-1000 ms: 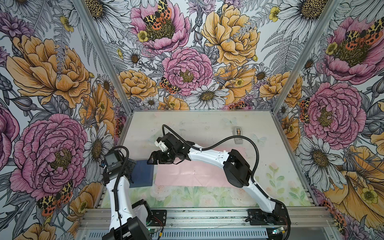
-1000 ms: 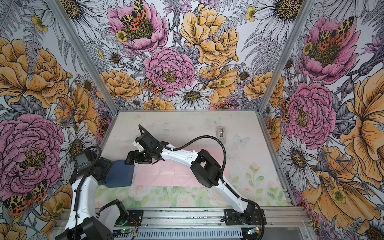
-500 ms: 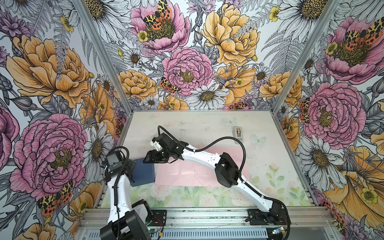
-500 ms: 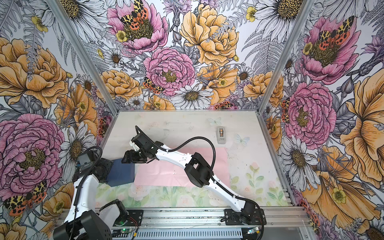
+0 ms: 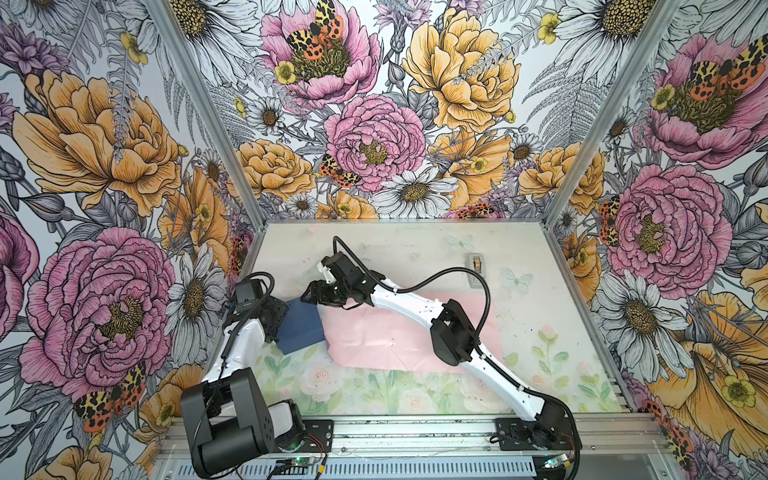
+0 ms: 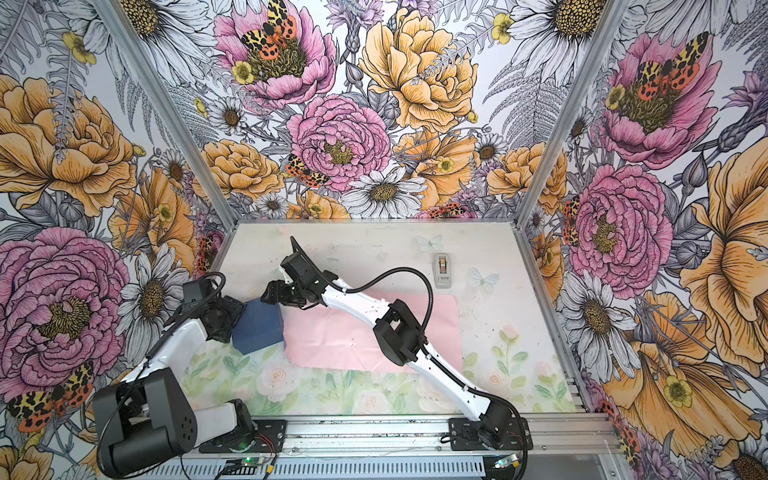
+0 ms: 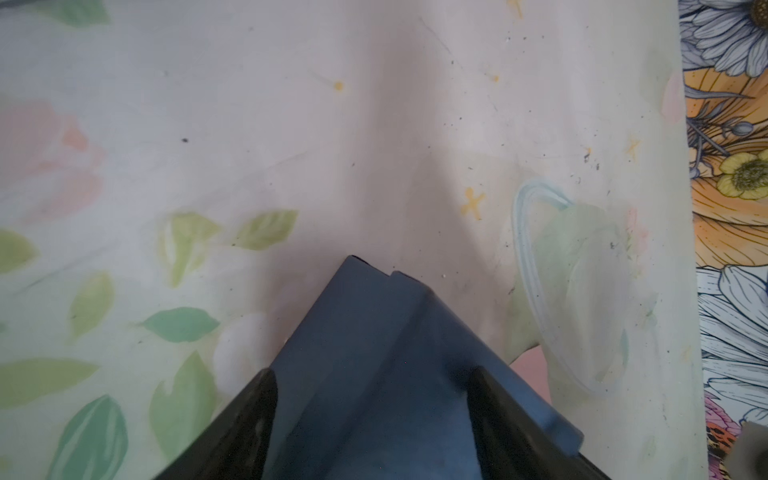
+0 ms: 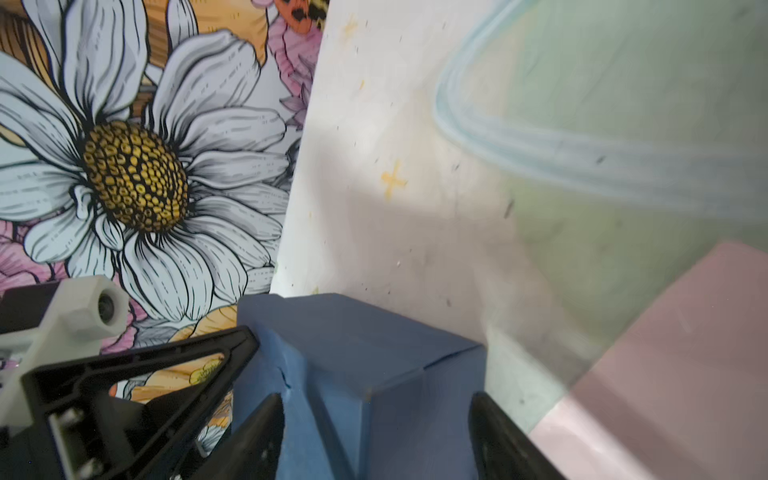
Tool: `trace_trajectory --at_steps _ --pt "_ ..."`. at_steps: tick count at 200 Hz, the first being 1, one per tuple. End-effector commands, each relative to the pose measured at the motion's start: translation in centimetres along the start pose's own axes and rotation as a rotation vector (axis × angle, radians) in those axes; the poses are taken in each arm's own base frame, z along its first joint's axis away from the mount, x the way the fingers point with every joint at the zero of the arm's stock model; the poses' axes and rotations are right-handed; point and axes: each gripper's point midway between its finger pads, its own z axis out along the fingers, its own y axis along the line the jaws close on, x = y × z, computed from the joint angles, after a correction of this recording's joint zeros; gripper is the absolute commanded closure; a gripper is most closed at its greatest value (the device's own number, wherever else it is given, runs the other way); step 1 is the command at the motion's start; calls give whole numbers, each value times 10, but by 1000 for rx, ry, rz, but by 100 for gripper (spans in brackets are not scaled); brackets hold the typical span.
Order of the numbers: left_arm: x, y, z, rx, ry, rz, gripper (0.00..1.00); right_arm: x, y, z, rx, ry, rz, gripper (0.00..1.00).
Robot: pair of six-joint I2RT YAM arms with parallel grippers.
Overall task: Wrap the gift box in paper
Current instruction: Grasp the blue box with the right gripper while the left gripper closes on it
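Gift box (image 5: pixel 301 322) is clamped by left hand (image 7: pixel 371 376) and right hand (image 8: pixel 375 401) at once. It is held between them, just beside paper (image 5: pixel 399 336), not centred on it. Risk: box could be twisted or dented by opposed pulls, or dropped askew by uneven release.

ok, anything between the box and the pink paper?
Nothing visible. The box is right at the left edge of the paper, with the left gripper and right gripper both closed on it. Only the right arm reaches over the sheet; the tape dispenser lies off it, farther back.
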Motion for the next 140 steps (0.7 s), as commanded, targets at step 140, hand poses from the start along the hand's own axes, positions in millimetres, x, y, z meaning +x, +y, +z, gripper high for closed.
trace_trajectory --at_steps 140 --pt "-39 1 -63 125 57 291 22 42 24 -34 10 119 -77 21"
